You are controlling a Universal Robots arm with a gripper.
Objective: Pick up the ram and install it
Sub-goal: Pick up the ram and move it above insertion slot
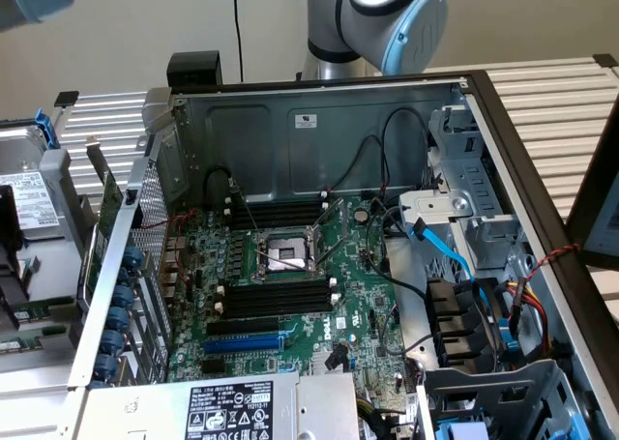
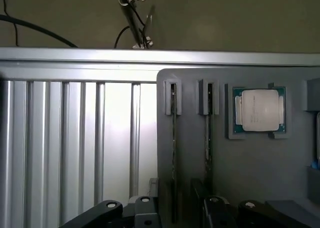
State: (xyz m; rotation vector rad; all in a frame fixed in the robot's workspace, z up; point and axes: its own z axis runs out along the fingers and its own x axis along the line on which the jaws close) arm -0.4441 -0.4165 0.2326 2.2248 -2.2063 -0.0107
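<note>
Two ram sticks stand on edge in the slots of a grey holder tray [image 2: 250, 173], seen edge-on as thin dark strips: one ram stick [image 2: 173, 138] and a second one [image 2: 209, 138] beside it. My gripper [image 2: 177, 190] is open above the tray, its dark fingers [image 2: 156, 190] standing on either side of the first stick's near end without touching it. In the exterior view the open computer case holds the green motherboard [image 1: 358, 295], with black memory slots [image 1: 276, 300] on both sides of the processor socket [image 1: 283, 256].
A processor chip [image 2: 259, 110] lies in a pocket of the tray beside the sticks. Ribbed metal table surface [image 2: 75, 148] lies alongside the tray. Inside the case are a blue expansion slot [image 1: 242, 344], loose black cables [image 1: 416, 305], blue cables [image 1: 450, 251] and drive cages [image 1: 484, 227].
</note>
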